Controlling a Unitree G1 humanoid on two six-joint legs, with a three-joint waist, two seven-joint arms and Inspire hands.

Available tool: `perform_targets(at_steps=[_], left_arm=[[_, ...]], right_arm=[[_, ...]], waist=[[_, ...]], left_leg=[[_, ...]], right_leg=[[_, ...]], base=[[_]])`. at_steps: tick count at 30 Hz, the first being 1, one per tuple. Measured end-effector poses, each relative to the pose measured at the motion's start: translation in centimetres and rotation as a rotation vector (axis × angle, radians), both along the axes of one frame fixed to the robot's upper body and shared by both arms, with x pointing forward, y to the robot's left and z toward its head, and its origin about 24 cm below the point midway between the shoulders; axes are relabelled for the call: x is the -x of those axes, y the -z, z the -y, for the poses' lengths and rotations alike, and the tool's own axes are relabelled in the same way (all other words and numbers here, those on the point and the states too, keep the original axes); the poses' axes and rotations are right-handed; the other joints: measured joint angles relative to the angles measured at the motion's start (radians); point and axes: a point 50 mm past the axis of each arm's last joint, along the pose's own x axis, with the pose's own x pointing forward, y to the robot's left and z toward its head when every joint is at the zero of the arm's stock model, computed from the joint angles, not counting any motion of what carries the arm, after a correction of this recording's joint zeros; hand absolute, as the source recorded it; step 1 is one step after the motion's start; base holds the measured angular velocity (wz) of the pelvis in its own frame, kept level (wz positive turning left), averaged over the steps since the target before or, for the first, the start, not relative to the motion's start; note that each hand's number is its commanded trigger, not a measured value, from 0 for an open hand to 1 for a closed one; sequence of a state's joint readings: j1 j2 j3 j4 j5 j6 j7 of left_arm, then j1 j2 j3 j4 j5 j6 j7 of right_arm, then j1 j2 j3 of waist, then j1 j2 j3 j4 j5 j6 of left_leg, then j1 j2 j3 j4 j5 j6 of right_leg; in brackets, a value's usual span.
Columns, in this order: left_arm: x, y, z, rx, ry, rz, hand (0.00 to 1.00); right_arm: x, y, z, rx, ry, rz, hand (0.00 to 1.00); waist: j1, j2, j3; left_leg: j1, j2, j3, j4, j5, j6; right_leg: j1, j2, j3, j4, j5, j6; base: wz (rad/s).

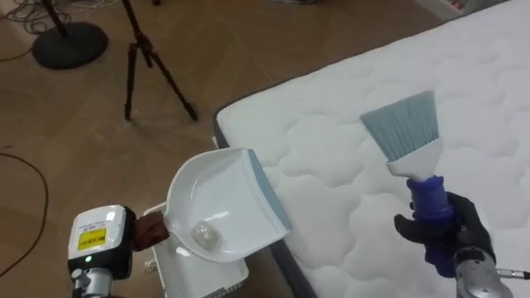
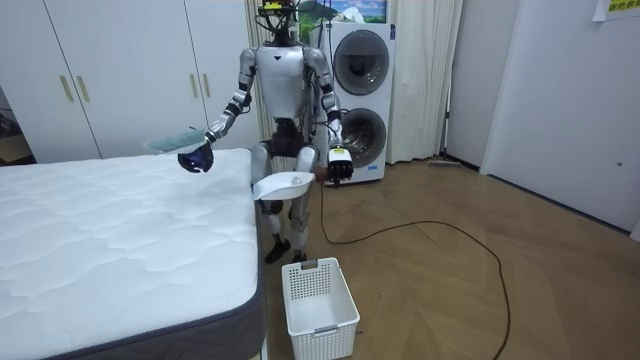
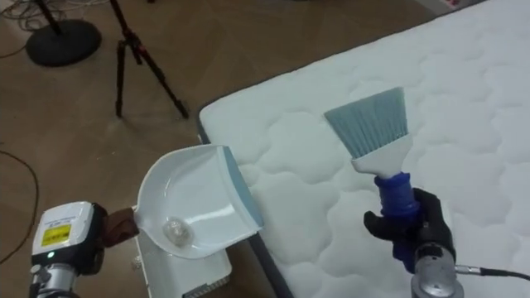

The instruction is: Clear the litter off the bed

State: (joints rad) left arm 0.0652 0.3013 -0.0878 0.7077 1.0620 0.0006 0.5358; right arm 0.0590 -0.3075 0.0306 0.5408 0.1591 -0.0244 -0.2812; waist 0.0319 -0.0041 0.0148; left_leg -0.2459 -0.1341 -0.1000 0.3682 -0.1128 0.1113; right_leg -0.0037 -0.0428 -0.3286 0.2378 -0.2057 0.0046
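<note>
My right hand (image 1: 451, 234) is shut on the blue handle of a brush (image 1: 410, 136). Its grey-blue bristles point up and away, lifted over the white mattress (image 1: 348, 182). My left hand (image 1: 149, 230) is shut on the handle of a white dustpan (image 1: 217, 199) with a blue-grey lip, held off the bed's corner and tilted. A small pale crumpled bit (image 1: 204, 236) lies in the pan. In the room view I stand at the bed's corner, with the brush (image 2: 172, 144) over the mattress (image 2: 110, 230) and the dustpan (image 2: 280, 185) beside it.
A white slatted basket (image 1: 199, 275) sits right below the dustpan, and it stands on the wooden floor (image 2: 320, 300) by the bed's foot. A tripod (image 1: 142, 62) and a round stand base (image 1: 70, 43) lie beyond. A dark cable (image 2: 440, 228) crosses the floor. Washing machines (image 2: 360, 95) stand behind me.
</note>
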Motion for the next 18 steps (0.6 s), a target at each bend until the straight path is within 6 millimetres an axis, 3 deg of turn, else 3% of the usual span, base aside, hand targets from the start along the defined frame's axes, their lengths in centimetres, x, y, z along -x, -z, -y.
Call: perform_targets(at_steps=[1,2,3,4,5,6,8,10,12,14,15,18], left_arm=[[0.0,0.0,0.0,0.000,0.000,-0.001,1.00],[0.1,0.1,0.0,-0.001,0.000,-0.004,1.00],[-0.1,-0.1,0.0,0.004,-0.002,0.009,1.00],[-0.3,-0.3,0.0,0.005,-0.001,0.018,1.00],[-0.6,-0.4,0.0,0.005,0.001,0.027,1.00],[-0.5,-0.4,-0.1,0.001,0.000,0.023,1.00],[-0.5,-0.4,-0.1,0.000,0.001,0.022,1.00],[-0.5,-0.5,-0.2,-0.003,0.003,0.024,1.00],[-0.7,-0.8,-0.6,-0.017,0.007,0.039,1.00],[-0.8,-0.9,-0.8,-0.021,0.017,0.045,1.00],[-0.9,-1.1,-0.9,-0.019,0.029,0.050,1.00],[-1.1,-1.5,-1.3,-0.026,0.041,0.062,1.00]], right_arm=[[0.0,0.0,0.0,-0.001,0.000,0.002,0.00],[0.2,0.2,0.0,-0.002,0.001,-0.005,0.00],[0.2,0.1,0.2,-0.001,0.009,-0.002,0.00],[0.2,0.0,0.3,0.000,0.016,0.005,0.00],[-0.1,-0.2,0.4,0.004,0.021,0.015,0.00],[0.0,-0.1,0.3,-0.011,0.024,0.011,0.00],[0.1,0.0,0.3,-0.027,0.032,0.010,0.00],[0.2,0.1,0.3,-0.028,0.033,0.009,0.00],[0.4,0.4,0.5,-0.029,0.036,-0.010,0.00],[0.7,0.8,0.6,-0.031,0.045,-0.030,0.00],[0.9,0.9,0.7,-0.030,0.049,-0.041,0.00],[1.0,1.1,0.8,-0.035,0.056,-0.049,0.00]], waist=[[0.002,-0.003,-0.0017],[-0.004,-0.016,-0.0086],[-0.023,-0.040,-0.0070],[-0.023,-0.028,-0.0064],[-0.021,-0.009,0.0050],[-0.023,-0.008,0.0022],[-0.028,-0.015,0.0016],[-0.026,-0.014,0.0017],[-0.020,-0.015,0.0017],[-0.020,-0.012,0.0034],[-0.023,-0.008,0.0053],[-0.025,0.001,0.0106]], left_leg=[[0.005,-0.016,-0.027,-0.012,0.006,-0.010],[0.032,-0.052,-0.081,-0.076,0.041,-0.064],[0.031,-0.020,0.024,-0.075,0.031,-0.079],[0.014,0.034,0.117,-0.017,-0.008,-0.060],[-0.021,0.081,0.213,0.054,-0.052,-0.046],[-0.015,0.063,0.180,0.058,-0.076,-0.026],[0.003,0.036,0.163,0.019,-0.064,-0.020],[0.012,0.024,0.156,0.008,-0.057,-0.008],[0.017,0.012,0.141,0.012,-0.047,0.051],[0.022,0.002,0.111,0.019,-0.053,0.063],[0.024,-0.003,0.090,0.029,-0.057,0.068],[0.024,-0.015,0.055,0.040,-0.059,0.071]], right_leg=[[-0.006,-0.003,0.006,0.002,-0.002,-0.001],[-0.007,-0.013,0.026,-0.015,0.000,-0.008],[0.001,-0.053,-0.019,-0.031,0.017,-0.004],[0.002,-0.054,-0.036,-0.013,0.008,0.001],[-0.012,-0.053,-0.046,0.056,-0.021,0.016],[-0.025,-0.057,-0.034,0.090,-0.046,0.027],[-0.031,-0.065,-0.007,0.090,-0.053,0.034],[-0.031,-0.069,0.018,0.101,-0.055,0.038],[-0.040,-0.076,0.045,0.168,-0.072,0.039],[-0.068,-0.078,0.060,0.241,-0.077,0.035],[-0.096,-0.079,0.100,0.301,-0.084,0.038],[-0.173,-0.057,0.181,0.307,-0.089,0.038]], base=[[0.20],[0.57],[0.64],[0.54],[0.32],[0.33],[0.34],[0.21],[0.25],[0.43],[0.49],[0.40]])
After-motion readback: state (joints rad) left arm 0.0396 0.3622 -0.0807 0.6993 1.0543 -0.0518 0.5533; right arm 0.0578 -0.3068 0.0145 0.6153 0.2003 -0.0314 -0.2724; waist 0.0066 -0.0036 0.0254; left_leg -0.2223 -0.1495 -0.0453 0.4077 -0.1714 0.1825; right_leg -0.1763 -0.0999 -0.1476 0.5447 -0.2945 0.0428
